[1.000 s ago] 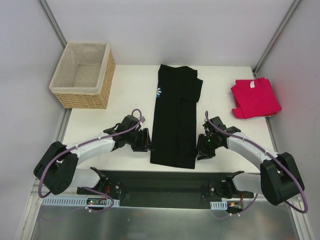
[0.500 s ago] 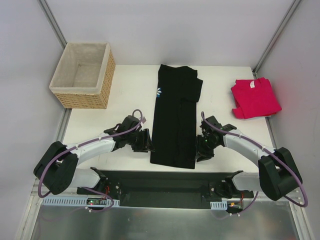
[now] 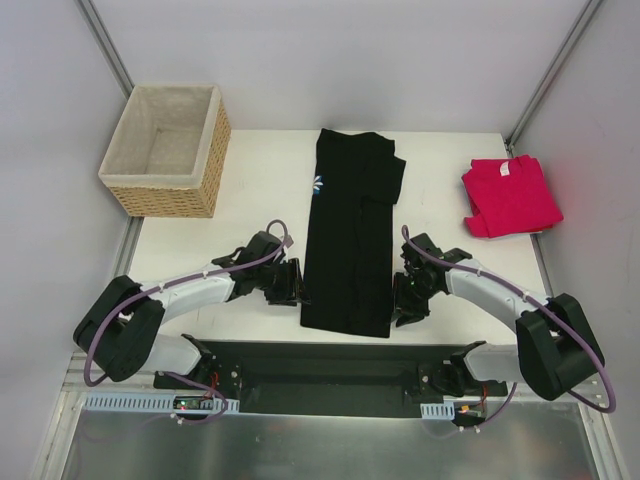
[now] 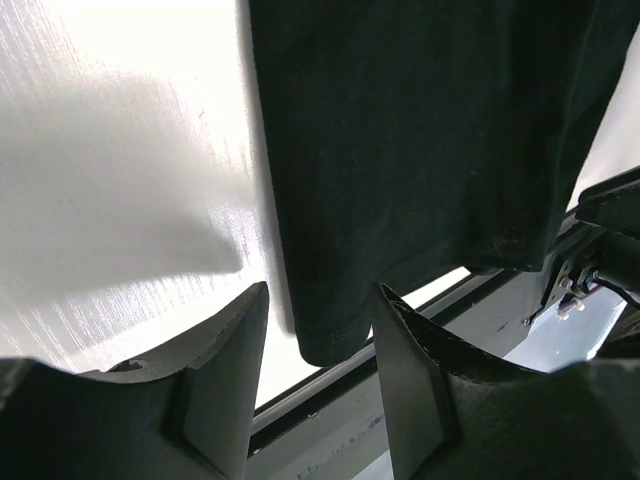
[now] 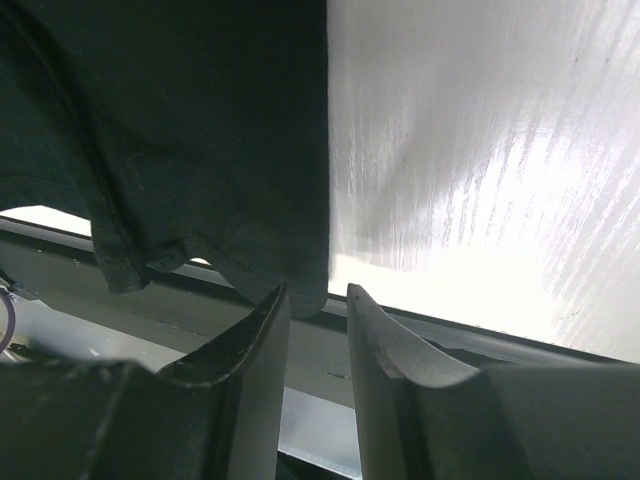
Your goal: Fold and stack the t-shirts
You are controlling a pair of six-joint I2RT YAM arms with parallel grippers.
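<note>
top external view: the black t-shirt [image 3: 350,240] lies folded in a long strip running 12 to 6 o'clock down the middle of the table [image 3: 250,210]. the red t-shirt [image 3: 510,195] sits folded at 2 o'clock and the basket [image 3: 215,150] at 10. the left gripper [image 3: 297,286], jaws half apart, and the right gripper [image 3: 400,303], jaws narrowly apart, sit at the strip's near corners, neither clamped on cloth.

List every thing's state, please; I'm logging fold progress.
black shirt: folded into a long strip, flat, unheld.
red shirt: roughly folded, lying apart at the far right.
basket: upright, looks empty.
left gripper: open, jaws either side of the black shirt's near corner.
right gripper: open narrowly, at the other near corner.
</note>
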